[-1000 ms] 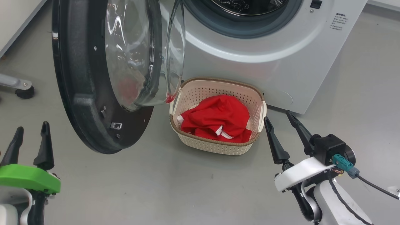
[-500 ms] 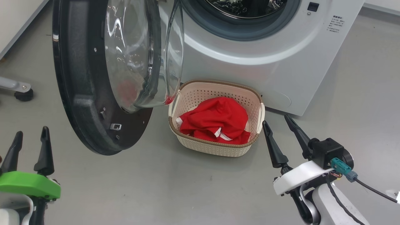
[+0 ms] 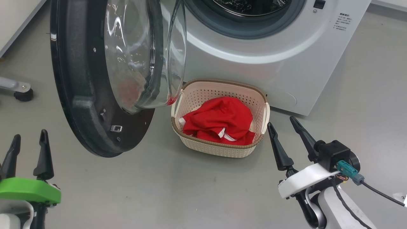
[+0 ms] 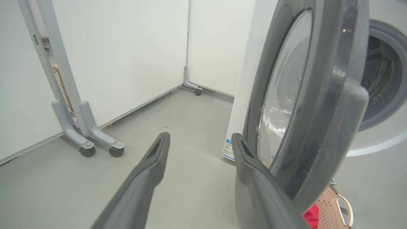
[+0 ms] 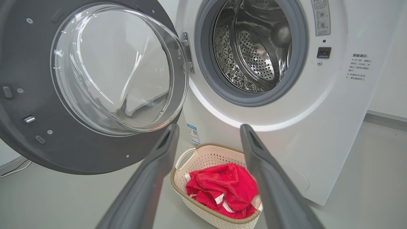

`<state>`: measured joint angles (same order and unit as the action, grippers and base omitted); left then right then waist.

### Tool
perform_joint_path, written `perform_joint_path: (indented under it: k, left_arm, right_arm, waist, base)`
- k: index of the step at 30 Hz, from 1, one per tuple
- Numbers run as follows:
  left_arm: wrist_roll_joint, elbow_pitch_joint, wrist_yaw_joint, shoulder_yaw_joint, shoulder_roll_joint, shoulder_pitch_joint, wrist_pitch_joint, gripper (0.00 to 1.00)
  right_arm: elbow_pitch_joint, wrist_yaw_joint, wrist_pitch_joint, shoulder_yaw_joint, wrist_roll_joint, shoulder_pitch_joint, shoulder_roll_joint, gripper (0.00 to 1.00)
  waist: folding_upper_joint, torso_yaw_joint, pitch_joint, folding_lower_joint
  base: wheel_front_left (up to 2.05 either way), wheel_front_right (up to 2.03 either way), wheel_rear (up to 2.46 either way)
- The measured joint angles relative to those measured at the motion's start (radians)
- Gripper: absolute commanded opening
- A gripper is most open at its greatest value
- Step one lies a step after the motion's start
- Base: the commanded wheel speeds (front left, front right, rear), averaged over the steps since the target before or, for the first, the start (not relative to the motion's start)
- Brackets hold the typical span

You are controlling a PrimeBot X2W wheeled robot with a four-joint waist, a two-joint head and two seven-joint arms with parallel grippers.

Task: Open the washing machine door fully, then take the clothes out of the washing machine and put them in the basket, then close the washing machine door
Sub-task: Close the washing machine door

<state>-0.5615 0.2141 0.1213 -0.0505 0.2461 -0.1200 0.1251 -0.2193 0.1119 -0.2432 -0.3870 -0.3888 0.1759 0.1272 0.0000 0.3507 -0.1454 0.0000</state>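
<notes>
Washing machine door (image 3: 79, 79) open, glass bulge (image 3: 143, 57) pointing toward the basket (image 3: 219, 149) (both arms' jaws spread)

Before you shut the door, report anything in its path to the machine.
The basket holding the clothes sits before the machine, under the sweep of the door; whether they would clear, I cannot tell. Nothing else visible.

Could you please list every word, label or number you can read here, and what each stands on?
Nothing can be quoted; all three are too small or blurred to read.
Grey printed text block, high on the front of the big white front-loading washing machine.
Narrow strip of symbols, above that block.
Small blue label sticker, low on the machine's front.
</notes>
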Motion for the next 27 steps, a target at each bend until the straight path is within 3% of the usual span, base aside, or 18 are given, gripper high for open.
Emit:
perform_joint_path:
  k: [27]
  left_arm:
    - [0.000,0.058,0.004,0.032,0.015,-0.004,0.035,1.00]
  right_arm:
    - [-0.001,0.000,0.000,0.006,0.000,0.000,0.000,1.00]
  waist:
    - [0.0000,-0.001,-0.003,0.0000]
  base:
    - [0.00,0.00,0.00]
